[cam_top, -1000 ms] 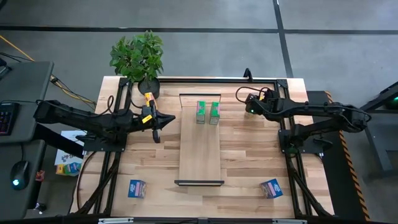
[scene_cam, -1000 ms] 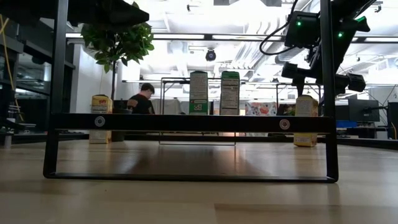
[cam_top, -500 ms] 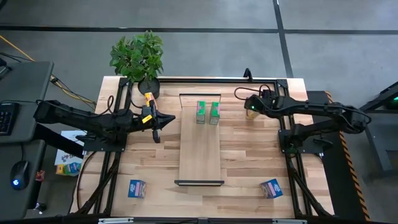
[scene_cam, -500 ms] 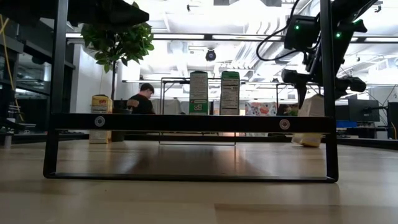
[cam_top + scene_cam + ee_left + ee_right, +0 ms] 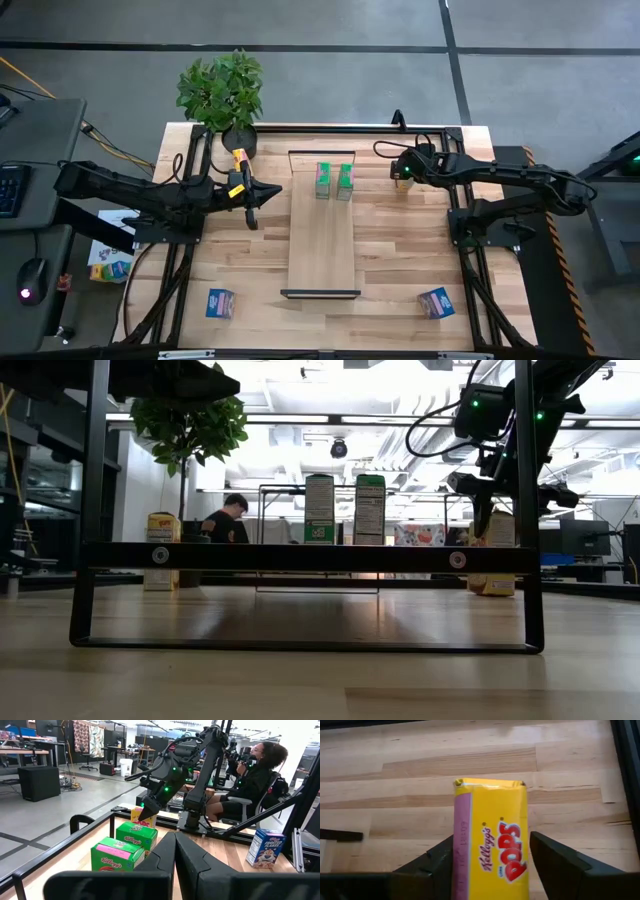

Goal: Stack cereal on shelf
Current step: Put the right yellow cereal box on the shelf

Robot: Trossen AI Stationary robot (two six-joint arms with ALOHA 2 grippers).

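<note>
The shelf point(image 5: 322, 240) lies along the table's middle, and two green cereal boxes point(image 5: 334, 179) stand upright on its far end. My right gripper point(image 5: 404, 173) is right of them, closing on a yellow cereal box point(image 5: 492, 845) that also shows in the low view point(image 5: 494, 554). My left gripper point(image 5: 253, 206) hovers shut left of the shelf, with a second yellow box point(image 5: 162, 550) standing beside it on the table. Two blue boxes point(image 5: 220, 302) point(image 5: 436, 302) stand near the table's near corners. My right gripper is closing on the yellow box by its two narrow sides, near the top point(image 5: 490, 870), with one finger point(image 5: 442, 857) on the pink side and the other on the opposite side. It comes from above, pointing down. The box is upright; whether its base touches the table, I cannot tell.
A potted plant point(image 5: 222, 92) stands at the table's far left corner. Black frame rails point(image 5: 185, 250) run along both table sides. The shelf's black bracket point(image 5: 300, 557) spans the low view. A person sits beyond the table point(image 5: 255, 777). Bare shelf board lies in front of the green boxes.
My right gripper came down around the yellow box. The box tipped over to a slant half a second ago and stands upright again now, shifted slightly. My left arm kept still.
</note>
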